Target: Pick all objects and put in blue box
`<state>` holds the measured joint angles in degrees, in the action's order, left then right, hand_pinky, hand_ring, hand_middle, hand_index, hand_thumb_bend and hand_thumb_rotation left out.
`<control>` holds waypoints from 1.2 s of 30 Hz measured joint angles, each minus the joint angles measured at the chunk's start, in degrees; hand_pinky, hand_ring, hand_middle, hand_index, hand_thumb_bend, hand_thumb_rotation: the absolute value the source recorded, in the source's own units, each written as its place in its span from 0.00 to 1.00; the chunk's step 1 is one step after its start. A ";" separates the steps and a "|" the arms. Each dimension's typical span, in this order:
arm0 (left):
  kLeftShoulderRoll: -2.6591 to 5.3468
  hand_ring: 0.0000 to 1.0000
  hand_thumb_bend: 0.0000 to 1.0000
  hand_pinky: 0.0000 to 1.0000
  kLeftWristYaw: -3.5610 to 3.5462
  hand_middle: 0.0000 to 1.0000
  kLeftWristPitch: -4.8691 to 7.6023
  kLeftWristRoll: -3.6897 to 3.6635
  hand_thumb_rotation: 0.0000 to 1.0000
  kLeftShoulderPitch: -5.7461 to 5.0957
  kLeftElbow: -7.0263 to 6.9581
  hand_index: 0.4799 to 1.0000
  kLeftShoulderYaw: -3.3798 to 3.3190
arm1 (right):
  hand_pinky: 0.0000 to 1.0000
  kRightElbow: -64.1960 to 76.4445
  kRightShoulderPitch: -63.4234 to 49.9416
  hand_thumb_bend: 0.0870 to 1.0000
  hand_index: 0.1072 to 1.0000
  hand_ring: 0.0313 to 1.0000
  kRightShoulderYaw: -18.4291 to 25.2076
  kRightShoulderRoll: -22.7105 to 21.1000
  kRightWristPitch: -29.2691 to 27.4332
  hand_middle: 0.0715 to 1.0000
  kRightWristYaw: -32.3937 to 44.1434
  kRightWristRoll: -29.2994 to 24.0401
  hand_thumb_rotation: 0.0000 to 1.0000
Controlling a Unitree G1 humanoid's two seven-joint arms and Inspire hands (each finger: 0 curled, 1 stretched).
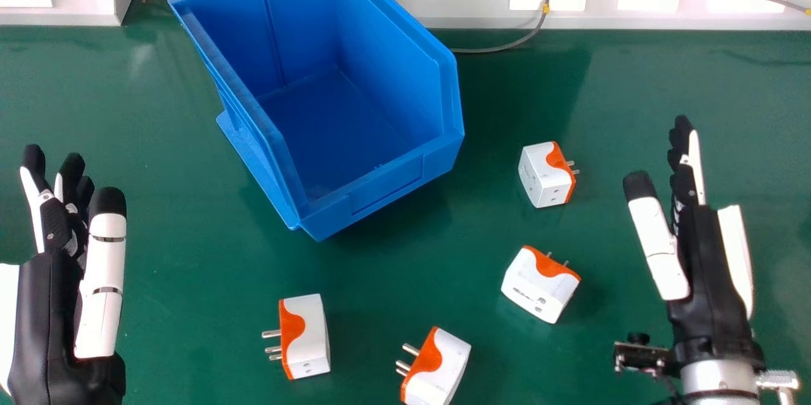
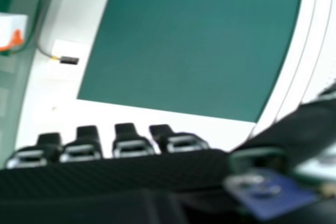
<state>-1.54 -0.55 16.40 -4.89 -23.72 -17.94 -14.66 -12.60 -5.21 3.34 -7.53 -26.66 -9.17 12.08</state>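
The right hand (image 1: pixel 709 265), at the head view's right side, has its fingers extended and holds nothing, and the left hand (image 1: pixel 60 234), at the view's left, is likewise relaxed and unloaded. Between them on the green table (image 1: pixel 190 303) lie four white-and-orange plug adapters: two (image 1: pixel 546 175) (image 1: pixel 540 284) nearer the right hand, one (image 1: pixel 304 336) nearer the left, and one (image 1: pixel 436 367) by the near edge. The blue box (image 1: pixel 355 132) beyond them has nothing inside, so the picking appears unstarted, with all four left to place.
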 measured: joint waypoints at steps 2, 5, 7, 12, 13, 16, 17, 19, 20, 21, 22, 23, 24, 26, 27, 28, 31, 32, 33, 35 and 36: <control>0.15 0.99 0.46 1.00 0.52 0.99 -0.66 0.55 0.81 -0.21 -0.35 1.00 0.07 | 0.99 0.42 -1.26 0.38 0.99 1.00 -0.27 -0.98 -1.35 1.00 0.00 1.63 1.00; 0.38 0.99 0.43 1.00 0.67 0.99 -1.23 0.50 0.81 -0.30 -0.64 1.00 0.16 | 0.97 0.36 -2.85 0.39 0.99 0.99 -0.78 -2.31 -4.01 1.00 -0.61 4.44 1.00; 0.38 1.00 0.42 1.00 0.74 0.99 -1.81 0.62 0.82 -0.29 -0.89 1.00 0.27 | 0.95 0.11 -3.45 0.39 0.98 0.99 -1.19 -2.72 -5.56 0.99 -1.27 6.42 1.00; 0.39 1.00 0.41 1.00 0.79 0.99 -3.09 0.78 0.82 -0.29 -1.58 1.00 0.45 | 0.89 -2.00 -3.96 0.38 0.96 0.96 -2.58 -4.36 -7.91 0.97 -4.16 12.94 0.95; 0.40 1.00 0.41 1.00 0.74 0.99 -3.30 0.63 0.82 -0.32 -1.68 1.00 0.50 | 0.89 -2.47 -4.01 0.38 0.96 0.96 -3.04 -4.57 -7.98 0.97 -4.61 13.81 0.95; 0.40 1.00 0.42 1.00 0.48 1.00 -3.30 0.43 0.82 -0.60 -1.88 1.00 0.62 | 0.82 -3.65 -4.14 0.41 0.95 0.93 -4.23 -5.21 -7.98 0.96 -5.47 16.20 0.88; 0.40 1.00 0.43 1.00 0.48 1.00 -3.30 0.43 0.82 -0.78 -1.91 1.00 0.65 | 0.81 -4.03 -4.12 0.42 0.94 0.93 -4.48 -5.45 -7.98 0.96 -5.96 17.16 0.87; 0.41 1.00 0.43 1.00 0.53 1.00 -3.31 0.46 0.82 -0.97 -1.96 1.00 0.68 | 0.79 -4.96 -4.07 0.43 0.94 0.92 -5.18 -6.14 -7.83 0.96 -7.25 18.61 0.86; 0.41 1.00 0.43 1.00 0.60 1.00 -3.31 0.49 0.82 -1.06 -2.05 1.00 0.68 | 0.78 -5.32 -4.02 0.46 0.94 0.92 -5.54 -6.40 -7.44 0.96 -7.90 19.99 0.86; 0.41 1.00 0.44 1.00 0.63 1.00 -3.31 0.56 0.82 -1.13 -2.16 1.00 0.69 | 0.77 -5.47 -3.99 0.49 0.94 0.91 -6.02 -6.58 -6.82 0.96 -8.39 21.05 0.86; 0.41 1.00 0.44 1.00 0.66 1.00 -3.31 0.64 0.83 -1.18 -2.28 1.00 0.71 | 0.76 -5.60 -3.88 0.51 0.93 0.91 -6.48 -6.72 -5.99 0.96 -8.95 22.43 0.85; 0.41 1.00 0.43 1.00 0.67 1.00 -3.32 0.82 0.83 -1.24 -2.45 1.00 0.74 | 0.74 -5.74 -3.69 0.54 0.93 0.90 -6.92 -6.89 -5.14 0.95 -9.50 23.69 0.85; 0.41 1.00 0.43 1.00 0.72 1.00 -3.34 1.01 0.83 -1.31 -2.68 1.00 0.77 | 0.73 -5.96 -3.31 0.57 0.92 0.89 -7.54 -7.16 -4.33 0.95 -10.17 25.12 0.84; 0.49 1.00 0.42 1.00 0.89 0.99 -3.61 1.35 0.83 -1.44 -3.11 1.00 0.84 | 0.71 -6.11 -2.59 0.61 0.92 0.88 -8.39 -7.43 -2.65 0.95 -10.93 26.99 0.84; 0.56 1.00 0.42 1.00 0.94 0.99 -3.86 1.46 0.83 -1.49 -3.24 1.00 0.85 | 0.70 -6.25 -2.19 0.63 0.92 0.88 -8.80 -7.51 -2.05 0.95 -11.27 27.40 0.84; 0.60 1.00 0.42 1.00 0.97 0.99 -4.01 1.46 0.83 -1.51 -3.24 1.00 0.85 | 0.70 -6.51 -1.67 0.65 0.92 0.88 -9.15 -7.56 -1.25 0.94 -11.98 28.36 0.84; 0.63 1.00 0.41 1.00 0.99 1.00 -4.03 1.44 0.83 -1.51 -3.23 1.00 0.82 | 0.68 -8.21 0.13 0.68 0.91 0.87 -10.51 -8.10 -0.05 0.93 -14.32 29.91 0.83; 0.63 1.00 0.40 1.00 0.99 1.00 -4.02 1.43 0.83 -1.49 -3.23 1.00 0.80 | 0.68 -8.91 0.76 0.69 0.90 0.86 -10.90 -8.29 0.17 0.93 -15.25 30.61 0.83; 0.63 1.00 0.40 1.00 0.99 1.00 -4.03 1.41 0.83 -1.45 -3.21 1.00 0.79 | 0.67 -9.83 1.50 0.71 0.89 0.85 -11.32 -8.43 0.52 0.91 -16.24 31.19 0.81; 0.63 1.00 0.40 1.00 0.97 1.00 -4.01 1.29 0.83 -1.38 -3.19 1.00 0.76 | 0.65 -11.86 2.87 0.74 0.87 0.84 -12.39 -8.58 1.48 0.90 -18.51 32.38 0.79; 0.64 1.00 0.39 1.00 0.93 1.00 -4.00 1.16 0.83 -1.33 -3.18 1.00 0.76 | 0.65 -12.76 3.39 0.74 0.87 0.83 -12.82 -8.62 1.86 0.89 -19.39 33.08 0.78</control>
<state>-0.90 0.38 12.40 -3.72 -25.05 -21.12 -13.90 -25.35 -1.82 -9.49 -16.15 -24.80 -28.57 45.16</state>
